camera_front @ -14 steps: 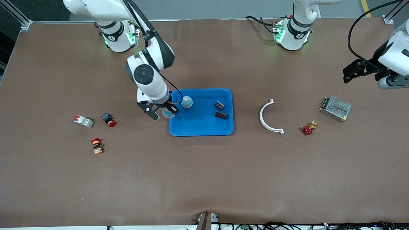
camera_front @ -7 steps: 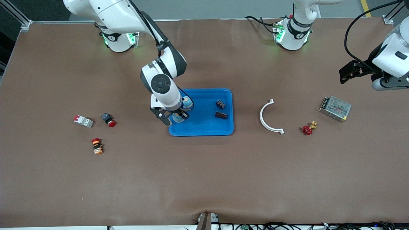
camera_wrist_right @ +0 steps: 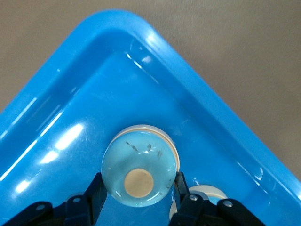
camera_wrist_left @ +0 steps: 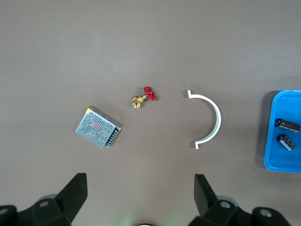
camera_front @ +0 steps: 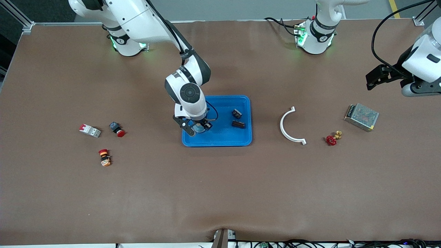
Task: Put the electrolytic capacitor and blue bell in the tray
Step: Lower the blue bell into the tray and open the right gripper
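The bright-blue tray [camera_front: 224, 136] lies mid-table. My right gripper [camera_front: 197, 128] is shut on a pale blue bell [camera_front: 198, 128] and holds it low inside the tray, near the corner closest to the front camera at the right arm's end. The right wrist view shows the bell [camera_wrist_right: 140, 172] between the fingers [camera_wrist_right: 96, 187] over the tray floor [camera_wrist_right: 70, 94], with a second bell [camera_wrist_right: 207, 193] partly showing beside it. Two dark capacitors [camera_front: 236, 113] [camera_front: 238, 124] lie in the tray. My left gripper [camera_front: 375, 78] waits open and empty over the left arm's end of the table.
A white curved bracket [camera_front: 287, 125], a red valve [camera_front: 331, 140] and a metal mesh box [camera_front: 361, 117] lie toward the left arm's end. A red-white breaker [camera_front: 90, 130] and two red push buttons [camera_front: 117, 129] [camera_front: 104, 157] lie toward the right arm's end.
My right gripper has carried the blue bell from the tray's edge at the right arm's end to inside the tray. The left arm shifted slightly.
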Robot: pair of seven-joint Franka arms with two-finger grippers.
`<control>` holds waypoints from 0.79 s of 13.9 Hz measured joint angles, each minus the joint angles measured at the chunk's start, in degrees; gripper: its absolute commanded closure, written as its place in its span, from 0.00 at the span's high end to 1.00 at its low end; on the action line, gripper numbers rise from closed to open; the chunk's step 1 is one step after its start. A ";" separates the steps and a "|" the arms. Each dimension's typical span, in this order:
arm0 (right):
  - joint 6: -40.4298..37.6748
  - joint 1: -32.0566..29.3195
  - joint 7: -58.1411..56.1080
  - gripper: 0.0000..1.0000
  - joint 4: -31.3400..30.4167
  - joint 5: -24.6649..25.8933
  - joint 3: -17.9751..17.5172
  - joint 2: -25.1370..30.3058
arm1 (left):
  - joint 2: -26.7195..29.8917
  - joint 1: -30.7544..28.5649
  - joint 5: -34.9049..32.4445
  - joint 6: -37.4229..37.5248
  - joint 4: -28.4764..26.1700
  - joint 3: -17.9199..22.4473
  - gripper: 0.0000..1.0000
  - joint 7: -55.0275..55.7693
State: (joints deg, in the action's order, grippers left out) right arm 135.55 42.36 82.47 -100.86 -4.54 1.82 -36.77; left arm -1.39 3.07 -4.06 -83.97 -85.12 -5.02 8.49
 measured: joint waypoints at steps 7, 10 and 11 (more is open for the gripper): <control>0.77 1.27 1.93 0.00 0.06 0.24 0.04 -0.83 | 0.16 -0.01 0.00 -0.05 0.35 0.05 1.00 0.00; 0.84 1.30 2.56 0.00 0.71 0.53 0.07 -1.26 | 0.16 -0.06 0.00 -0.05 0.36 0.08 1.00 0.00; 0.83 1.30 2.63 0.00 0.89 0.60 0.08 -1.40 | 0.16 -0.06 0.00 -0.05 0.36 0.08 1.00 0.00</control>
State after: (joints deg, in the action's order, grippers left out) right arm 136.38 43.66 85.10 -99.97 -3.94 1.90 -38.18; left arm -1.23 3.02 -4.06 -84.01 -84.76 -4.94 8.49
